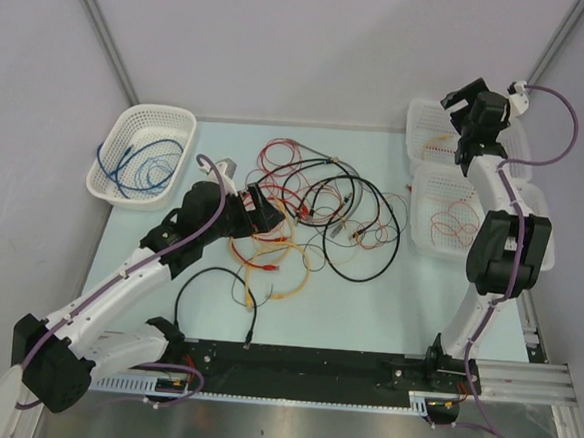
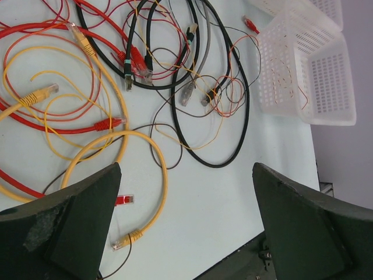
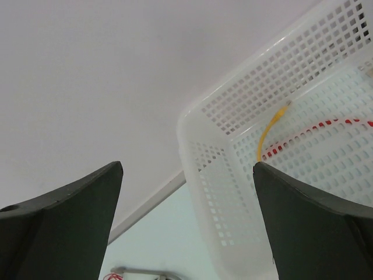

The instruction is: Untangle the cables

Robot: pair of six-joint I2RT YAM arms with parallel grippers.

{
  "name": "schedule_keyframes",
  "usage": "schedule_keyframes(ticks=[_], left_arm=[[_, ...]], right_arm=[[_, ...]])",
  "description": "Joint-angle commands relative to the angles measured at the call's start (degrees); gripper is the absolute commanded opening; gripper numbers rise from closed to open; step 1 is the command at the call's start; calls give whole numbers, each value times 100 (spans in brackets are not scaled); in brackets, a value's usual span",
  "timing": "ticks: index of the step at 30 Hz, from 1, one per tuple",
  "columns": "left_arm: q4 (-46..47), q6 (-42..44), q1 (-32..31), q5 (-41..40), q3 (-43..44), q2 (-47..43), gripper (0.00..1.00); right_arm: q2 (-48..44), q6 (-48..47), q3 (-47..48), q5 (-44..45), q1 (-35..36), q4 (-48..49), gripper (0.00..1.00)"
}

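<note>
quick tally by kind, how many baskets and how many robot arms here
white baskets: 3
robot arms: 2
total: 5

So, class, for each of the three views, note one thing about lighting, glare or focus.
Top view: even, soft light, only faint shadows under the cables; dull sheen on the metal strip. Left wrist view: cables sharp, the left tool dark, with little detail. Right wrist view: basket crisp, the right tool underexposed against a bright wall.
</note>
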Motion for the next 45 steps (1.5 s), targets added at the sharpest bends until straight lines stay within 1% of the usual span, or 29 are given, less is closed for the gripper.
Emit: schedule_keyframes(ticks=[1, 2, 4, 5, 7, 8, 10, 11, 12, 13, 14, 16, 17, 20, 21, 22, 23, 24, 25, 27, 29, 32, 36, 38, 41, 44, 45], left_arm=[[195, 41, 20, 119, -27, -54, 100], [221, 41, 20, 154, -44, -80, 100], [283, 6, 20, 181, -71, -133, 100], [292, 6, 20, 181, -97, -133, 100], [309, -12, 20, 190, -123, -124, 100], [292, -21, 28, 190, -141, -107, 100], [274, -56, 20, 207, -194, -11, 100], [248, -82, 20, 251, -229, 25, 99], [213, -100, 20, 329, -247, 60, 98], [161, -109, 11, 374, -255, 147, 97], [64, -126, 11, 426, -273, 174, 96], [-6, -126, -7, 480, -360, 201, 92], [-68, -118, -7, 471, -387, 192, 91], [-260, -109, -24, 375, -475, 157, 88], [-349, -100, -24, 270, -467, 140, 88], [-411, -100, -24, 217, -449, 113, 88], [-542, -100, -24, 155, -440, 96, 88], [-595, -83, -24, 120, -431, 69, 88], [-718, -56, -24, 50, -414, 69, 88], [-859, 49, -33, -3, -396, 148, 87], [-1087, 93, -24, -91, -396, 288, 87], [-1123, -29, -24, -127, -536, 272, 85], [-1000, -319, -24, -232, -791, -272, 84], [-1096, -346, -24, -311, -792, -440, 84], [-1184, -337, -15, -311, -818, -686, 84], [-1229, -381, -16, -311, -906, -836, 84], [-1246, -390, -24, -311, -932, -862, 85]], right_arm=[[-686, -98, -390, 257, 111, 60, 100], [-1036, -98, -558, 231, 189, 96, 100], [-1433, -343, -970, 91, 347, -53, 100], [-1809, -466, -1086, 3, 653, -149, 100], [-2145, -818, -1489, -139, 1031, -448, 100], [-2486, -950, -1700, -173, 1451, -449, 100], [-2752, -1275, -2044, -130, 1972, -457, 100], [-2831, -1363, -2246, -8, 2470, -466, 100], [-2902, -1434, -2282, 98, 2710, -919, 100], [-2911, -1417, -2318, 255, 2921, -1124, 100], [-2911, -1364, -2387, 527, 3376, -1456, 100], [-2938, -1259, -2528, 722, 3791, -1661, 100], [-2964, -1163, -2764, 827, 4081, -1757, 100], [-3140, -933, -3256, 146, 4346, -1723, 99], [-3131, -968, -3354, 64, 4652, -1715, 99], [-3096, -1064, -3442, 46, 4837, -1723, 99], [-3044, -1257, -3504, 229, 5083, -1784, 99], [-2982, -1293, -3609, 378, 5460, -1837, 99], [-2851, -1276, -3653, 554, 5629, -1890, 99], [-2789, -1180, -3898, 512, 5901, -1812, 98], [-2683, -1144, -4066, 267, 5973, -1478, 96], [-2341, -1162, -4102, 195, 6008, -1223, 93], [-1779, -1407, -4085, 248, 5912, -713, 91], [-1402, -1504, -4023, 283, 5746, -546, 89], [-1093, -1759, -3866, 433, 5622, -247, 88], [-785, -1795, -3707, 301, 5525, -115, 84], [-610, -1786, -3646, 283, 5464, -106, 80]])
